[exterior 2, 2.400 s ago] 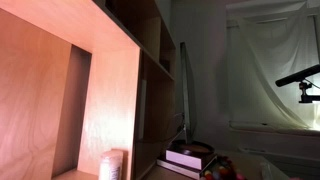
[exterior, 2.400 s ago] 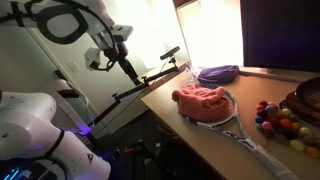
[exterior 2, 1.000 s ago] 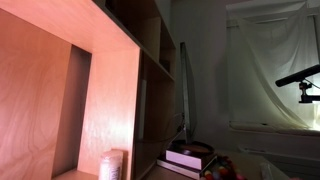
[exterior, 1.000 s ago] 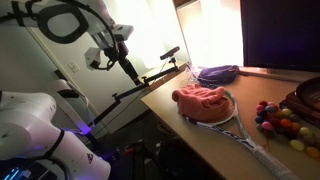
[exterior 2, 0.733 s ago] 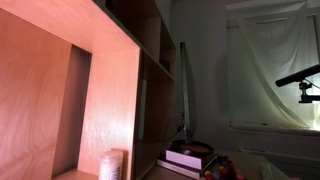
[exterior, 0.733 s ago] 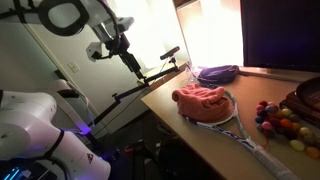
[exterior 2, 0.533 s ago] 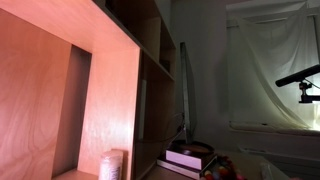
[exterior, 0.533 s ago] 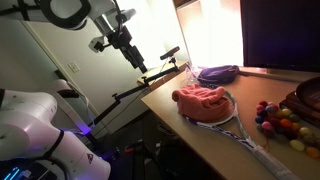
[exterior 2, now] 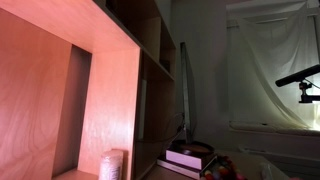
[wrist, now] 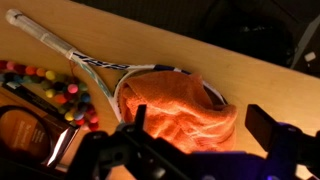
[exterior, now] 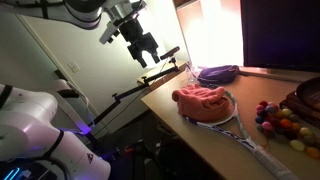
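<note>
My gripper (exterior: pixel 150 52) hangs open in the air above and beyond the desk's left end, holding nothing. In the wrist view the gripper (wrist: pixel 200 128) looks down between its two dark fingers (wrist: pixel 266 126) at an orange towel (wrist: pixel 175 105) bunched on the head of a tennis racket (wrist: pixel 60 45). The towel (exterior: pixel 200 100) and racket (exterior: pixel 238 128) lie on the wooden desk (exterior: pixel 190 145), well below and to the right of the gripper. Nothing sits between the jaws.
Several small coloured balls (exterior: pixel 280 122) lie by a dark bowl (exterior: pixel 308 97). A purple cloth (exterior: pixel 217 73) rests near a dark monitor (exterior: pixel 280 35). A black boom arm (exterior: pixel 150 80) reaches to the desk edge. Wooden shelves (exterior 2: pixel 100 90) fill an exterior view.
The arm has swung up and to the right, carrying the open gripper from over the floor toward the desk. The towel, racket and balls have not moved.
</note>
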`<state>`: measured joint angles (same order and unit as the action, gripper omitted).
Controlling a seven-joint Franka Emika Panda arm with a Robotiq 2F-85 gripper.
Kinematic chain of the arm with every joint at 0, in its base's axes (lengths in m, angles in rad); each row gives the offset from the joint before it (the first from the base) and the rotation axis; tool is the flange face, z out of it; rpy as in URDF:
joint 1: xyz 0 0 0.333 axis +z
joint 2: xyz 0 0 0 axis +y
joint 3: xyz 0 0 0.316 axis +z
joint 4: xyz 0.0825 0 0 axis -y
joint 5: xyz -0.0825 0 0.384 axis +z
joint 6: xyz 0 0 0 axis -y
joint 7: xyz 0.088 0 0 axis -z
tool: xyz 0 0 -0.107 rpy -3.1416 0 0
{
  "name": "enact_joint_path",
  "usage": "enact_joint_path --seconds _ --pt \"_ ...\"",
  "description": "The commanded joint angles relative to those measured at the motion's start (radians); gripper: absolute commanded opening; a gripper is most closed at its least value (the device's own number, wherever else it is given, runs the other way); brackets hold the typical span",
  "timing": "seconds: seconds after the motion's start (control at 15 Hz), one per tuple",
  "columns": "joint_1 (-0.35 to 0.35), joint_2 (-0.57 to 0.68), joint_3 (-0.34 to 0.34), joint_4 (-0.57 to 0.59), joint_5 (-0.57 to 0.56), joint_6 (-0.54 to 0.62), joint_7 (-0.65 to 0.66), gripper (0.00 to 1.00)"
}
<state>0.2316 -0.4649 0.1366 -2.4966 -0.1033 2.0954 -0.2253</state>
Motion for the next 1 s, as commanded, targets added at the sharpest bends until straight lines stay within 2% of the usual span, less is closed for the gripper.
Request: enact_joint_path --seconds 0.0,0.53,0.6,0.93 --pt "-0.001 0.094 0.016 0.088 -0.09 -0.084 -0.101 1.0" --pt "0.017 0.176 0.077 0.161 -0.346 -0.202 -0.261 1.0" --pt "0.017 0.159 0.057 0.124 -0.292 -0.157 -0.226 1.0" --pt "0.018 0.163 0.057 0.124 -0.299 -0.158 -0.224 1.0"
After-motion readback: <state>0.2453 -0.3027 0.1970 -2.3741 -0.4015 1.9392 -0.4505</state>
